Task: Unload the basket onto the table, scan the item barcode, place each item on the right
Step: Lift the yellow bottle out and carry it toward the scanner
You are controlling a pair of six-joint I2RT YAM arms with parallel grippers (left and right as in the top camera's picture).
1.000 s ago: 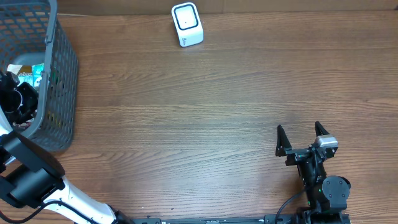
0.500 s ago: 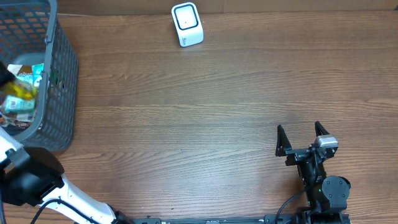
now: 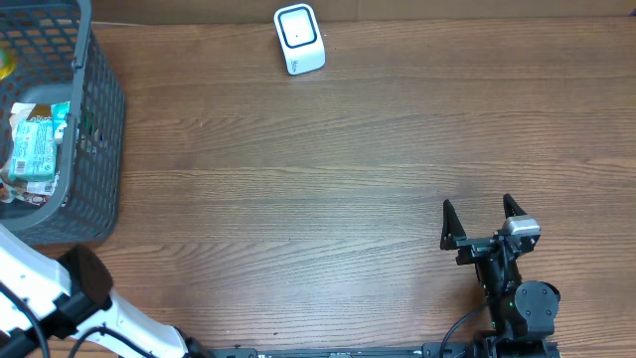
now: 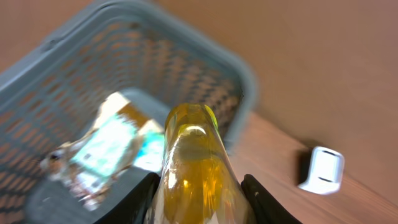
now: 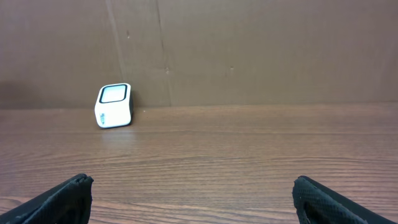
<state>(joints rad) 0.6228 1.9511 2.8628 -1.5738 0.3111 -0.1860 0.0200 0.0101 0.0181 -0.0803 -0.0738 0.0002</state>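
my left tool (image 4: 200, 198) pinches a yellow bottle (image 4: 194, 149) at centre frame, above the basket (image 4: 244, 78). my right tool (image 3: 484, 214) sits spread, lower right. i judge the smooth, rounded bottle could slip on the way to the scanner (image 4: 323, 169).

I read a grey mesh basket (image 3: 99, 119) at the far-left edge of the wooden worktop (image 3: 348, 179). Inside it lies a teal-and-white packet (image 3: 32, 147), touching other wrapped goods.

Open table (image 3: 298, 199) between basket (image 3: 99, 149) and scanner (image 3: 298, 40)
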